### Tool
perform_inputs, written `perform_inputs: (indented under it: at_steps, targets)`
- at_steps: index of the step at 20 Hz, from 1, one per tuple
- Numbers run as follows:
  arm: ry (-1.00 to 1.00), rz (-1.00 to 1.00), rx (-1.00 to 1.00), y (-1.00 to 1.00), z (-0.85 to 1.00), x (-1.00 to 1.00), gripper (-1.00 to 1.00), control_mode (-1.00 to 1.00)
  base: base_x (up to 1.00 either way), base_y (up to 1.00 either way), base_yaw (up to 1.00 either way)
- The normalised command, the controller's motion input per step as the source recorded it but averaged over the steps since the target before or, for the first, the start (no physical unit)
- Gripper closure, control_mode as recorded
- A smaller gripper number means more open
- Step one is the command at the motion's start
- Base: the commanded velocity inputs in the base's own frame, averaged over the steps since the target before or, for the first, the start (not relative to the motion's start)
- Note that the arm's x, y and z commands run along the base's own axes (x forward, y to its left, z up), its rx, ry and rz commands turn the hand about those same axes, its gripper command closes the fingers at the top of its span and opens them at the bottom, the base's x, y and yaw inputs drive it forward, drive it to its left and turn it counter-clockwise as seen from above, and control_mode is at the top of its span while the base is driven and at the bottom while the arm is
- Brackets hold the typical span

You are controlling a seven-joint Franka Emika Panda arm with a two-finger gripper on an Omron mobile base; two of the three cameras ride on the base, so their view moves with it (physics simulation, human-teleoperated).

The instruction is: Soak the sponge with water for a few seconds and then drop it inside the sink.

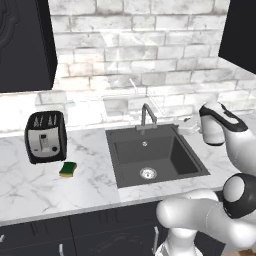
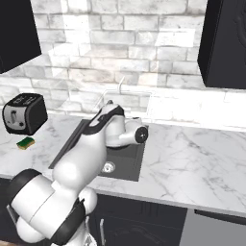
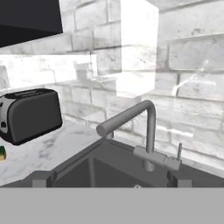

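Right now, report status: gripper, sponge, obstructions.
Gripper open, empty, above the sink. Sponge on counter by toaster, untouched. Tap dry. Path clear.

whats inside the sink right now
In the sink a round silver drain sits on the dark floor; no water runs from the tap. The sponge lies outside on the counter by the toaster. In the right base view the arm covers part of the basin.
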Motion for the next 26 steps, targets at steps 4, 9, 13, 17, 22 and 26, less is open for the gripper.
perform_inputs:
  at_steps: [4,9,13,17,22,26]
  targets:
    - [0.0,0.0,0.0,0.01,-0.17,0.21,-1.0,-1.0,0.0,0.0,0.0]
    - [0.0,0.0,0.02,0.07,-0.2,0.23,-1.0,-1.0,0.0,0.0,0.0]
    - [0.0,0.0,0.01,0.07,-0.17,0.23,-1.0,-1.0,0.0,0.0,0.0]
    - [0.0,0.0,0.03,0.01,-0.07,0.23,-1.0,-1.0,0.0,0.0,0.0]
    - [0.0,0.0,0.05,0.0,-0.01,0.18,-1.0,-1.0,0.0,0.0,0.0]
    - [0.0,0.0,0.06,0.0,0.0,0.05,-1.0,-1.0,0.0,0.0,0.0]
